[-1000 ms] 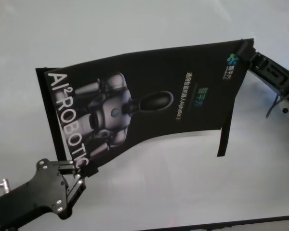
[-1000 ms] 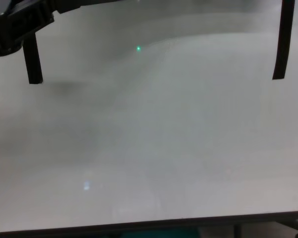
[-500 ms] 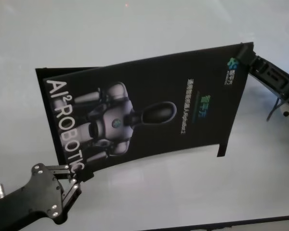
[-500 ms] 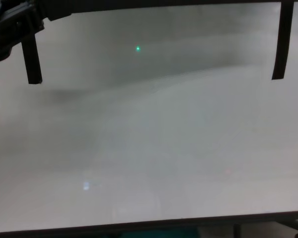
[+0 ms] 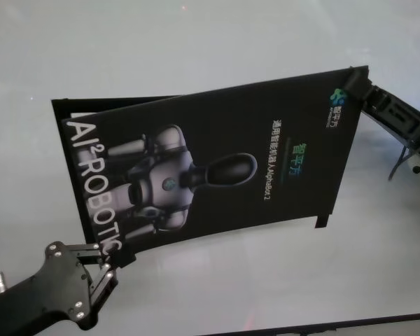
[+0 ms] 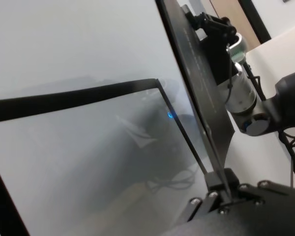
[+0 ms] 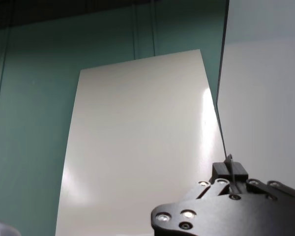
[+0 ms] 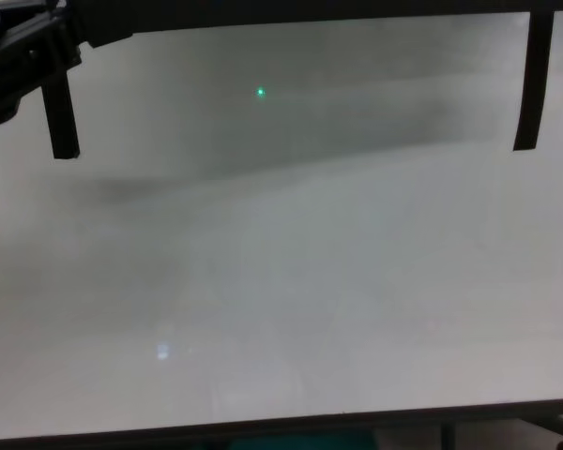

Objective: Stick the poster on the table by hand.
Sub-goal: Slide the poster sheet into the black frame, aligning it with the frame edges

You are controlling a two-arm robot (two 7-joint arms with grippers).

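You are holding poster (image 5: 217,168) taut above table (image 5: 266,42): left gripper (image 5: 114,257), right gripper (image 5: 355,87) pinching opposite corners. Next: lowering flat.

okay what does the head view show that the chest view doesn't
Only the head view shows the poster's printed face, with the robot image and the AI ROBOTIC lettering, and the left hand and right hand each pinching a corner. Only the chest view shows the table's near dark edge full width. Both show the white table and strips on it, one strip at right.
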